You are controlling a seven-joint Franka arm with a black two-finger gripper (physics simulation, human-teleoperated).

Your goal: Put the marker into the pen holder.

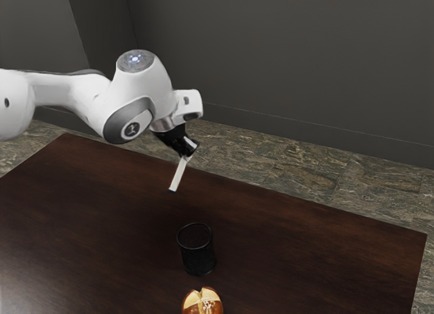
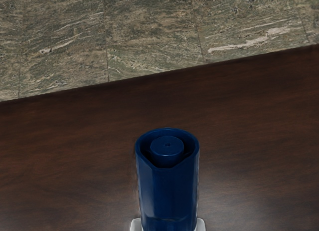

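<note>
High over the table, my gripper point(image 1: 189, 150) is shut on the white marker point(image 1: 178, 175), which hangs down at a slant with its dark blue end highest. In the wrist view the marker's blue end point(image 2: 168, 191) is large at the lower edge. The black pen holder point(image 1: 196, 251) stands upright on the table, open at the top. It is lower down than the marker and nearer the exterior view's bottom edge, with a wide gap between the two.
A bread roll point(image 1: 203, 302) lies in front of the pen holder, at the exterior view's bottom edge. The dark wooden table point(image 1: 291, 239) ends at a long edge behind the gripper, with stone floor point(image 1: 305, 165) beyond.
</note>
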